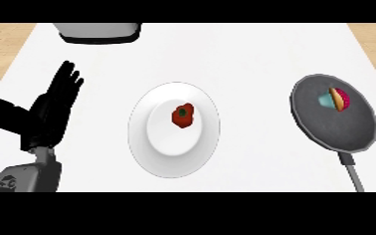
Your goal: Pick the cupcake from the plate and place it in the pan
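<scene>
Cupcake, small, pink-and-teal (337,99): lying inside round dark-grey pan (323,129), right of white round plate (150,144); black left hand (55,104), fingers spread, rests beyond plate's left.

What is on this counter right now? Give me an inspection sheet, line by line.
Surface: white counter, wood at the far corners.
Job's things: cupcake lying in the dark pan; white plate at centre.
Clutter: small red item on the plate; grey appliance at the far edge.
Hands: left hand open, fingers up, resting at the left; right hand not seen.
Cables: nothing seen.
Surroundings: nothing seen.
</scene>
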